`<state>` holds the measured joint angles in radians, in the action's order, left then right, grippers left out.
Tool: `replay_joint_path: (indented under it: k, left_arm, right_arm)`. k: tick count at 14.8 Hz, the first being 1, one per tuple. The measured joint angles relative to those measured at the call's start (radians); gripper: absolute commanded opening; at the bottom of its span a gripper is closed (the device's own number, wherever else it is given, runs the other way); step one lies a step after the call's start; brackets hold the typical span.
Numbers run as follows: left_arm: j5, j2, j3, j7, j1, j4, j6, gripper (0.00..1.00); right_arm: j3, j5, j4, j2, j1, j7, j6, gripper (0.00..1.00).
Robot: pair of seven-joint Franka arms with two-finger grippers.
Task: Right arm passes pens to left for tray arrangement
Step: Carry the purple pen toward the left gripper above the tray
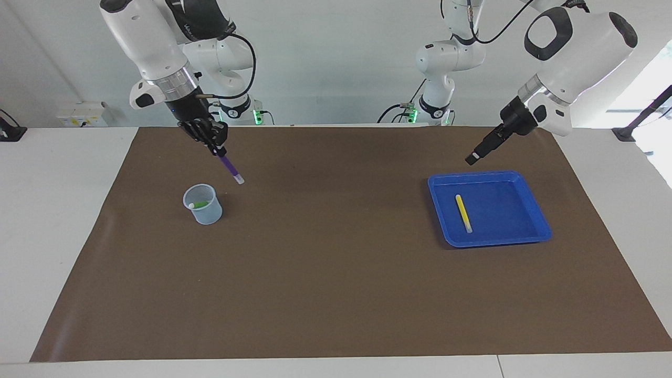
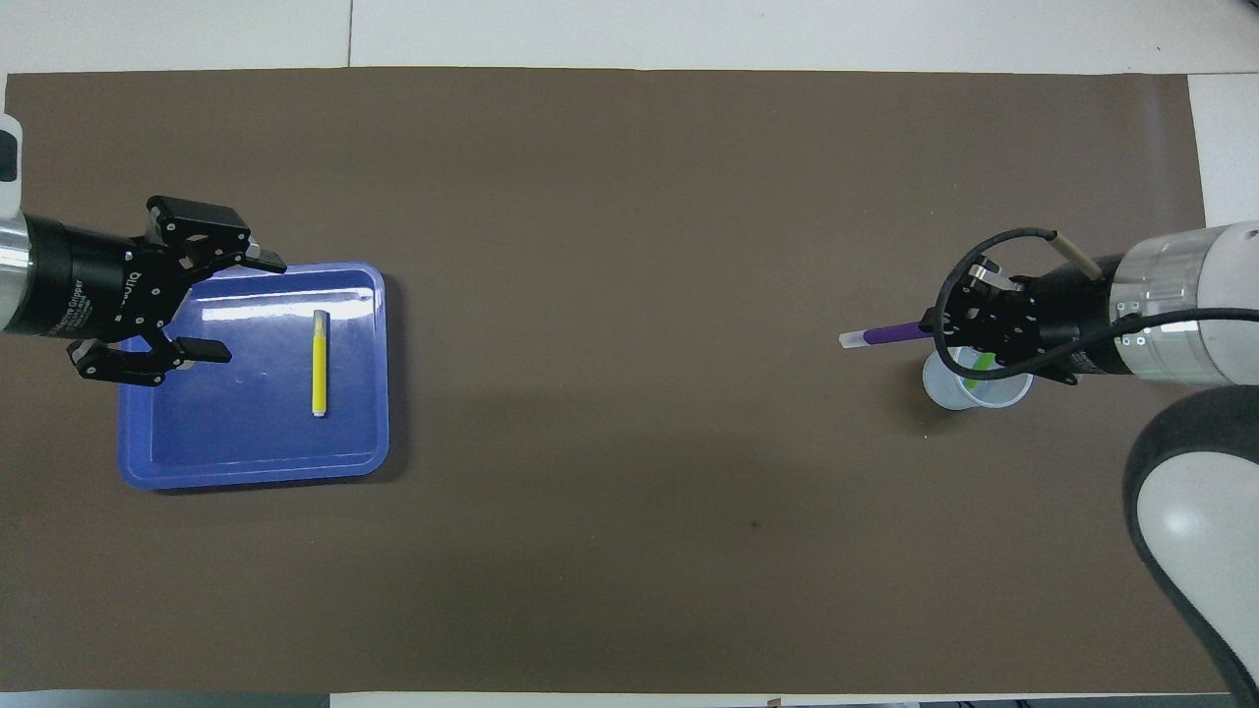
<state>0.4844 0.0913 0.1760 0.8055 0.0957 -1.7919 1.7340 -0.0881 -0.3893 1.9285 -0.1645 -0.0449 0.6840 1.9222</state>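
One pen of three is home: the yellow pen lies flat in the tray, by itself, nearer the side that faces the middle of the desk and touching no rim. The tray sits on the brown mat at the left arm's end of the desk.

A second is on its way. The right gripper has its jaws clenched on the purple pen, which hangs in the air at a slant, whitish cap lowest and pointing toward the middle of the desk. It is over the mat just beside the cup, on the side nearer the left arm.

The green pen lies inside that translucent cup at the right arm's end, only partly showing over the rim.

The left gripper hovers above the tray's edge nearest its own base, jaws released and spread wide, holding nothing.

So I'd judge the job about a third done: the purple pen has to be carried across, handed over and laid down, then the green one fetched and passed likewise.

The pens are slim, finger-length markers with bright bodies and pale caps.
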Motion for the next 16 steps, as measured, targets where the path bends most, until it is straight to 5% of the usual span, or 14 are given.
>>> replay_joint_path:
  k: [9, 16]
  left_arm:
    - [0.139, 0.061, 0.009, 0.472, -0.045, -0.004, 0.1, 0.99]
    - [0.141, 0.125, 0.016, 0.793, -0.193, -0.057, 0.247, 0.99]
  right_arm:
    - [-0.236, -0.316, -0.03, 0.045, -0.002, 0.443, 0.254, 0.0]
    - [-0.373, -0.338, -0.198, 0.185, -0.002, 0.701, 0.373, 0.0]
